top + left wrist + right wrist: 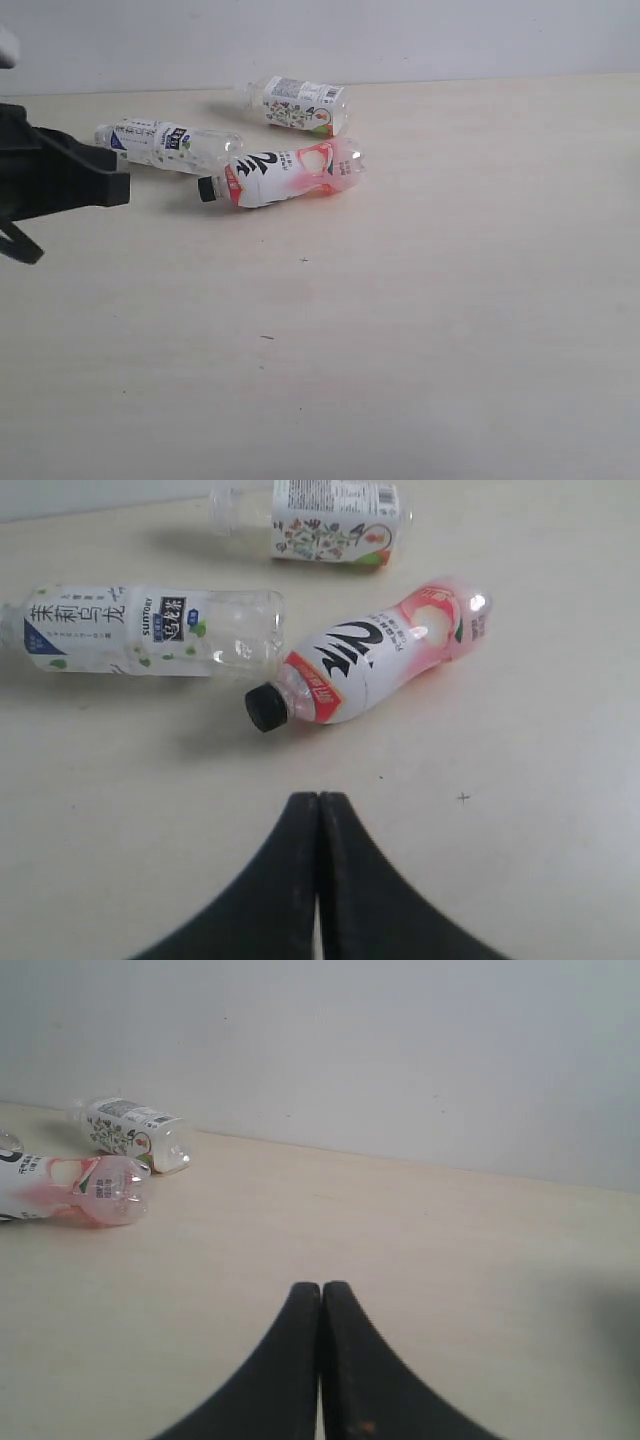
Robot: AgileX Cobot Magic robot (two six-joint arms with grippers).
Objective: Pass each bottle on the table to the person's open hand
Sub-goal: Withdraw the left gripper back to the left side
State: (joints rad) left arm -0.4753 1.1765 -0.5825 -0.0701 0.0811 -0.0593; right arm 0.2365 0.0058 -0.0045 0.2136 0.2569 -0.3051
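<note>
Three bottles lie on their sides at the back left of the table [430, 330]. The white floral bottle [298, 104] [325, 520] [135, 1130] is farthest back. A blue-and-white bottle [168, 145] [140, 630] lies to the left. The red/pink bottle [285, 174] [375, 660] [70, 1188] with a black cap [265, 708] lies just in front of it, nearly touching. My left gripper [125, 188] [319, 798] is shut and empty, hovering left of the pink bottle, short of its cap. My right gripper [321, 1287] is shut and empty over bare tabletop, well away from the bottles. The person's hand is out of view.
A pale wall [400, 35] rises behind the table's far edge. A few tiny dark specks [267, 337] mark the tabletop in front of the bottles. The right arm does not appear in the exterior view.
</note>
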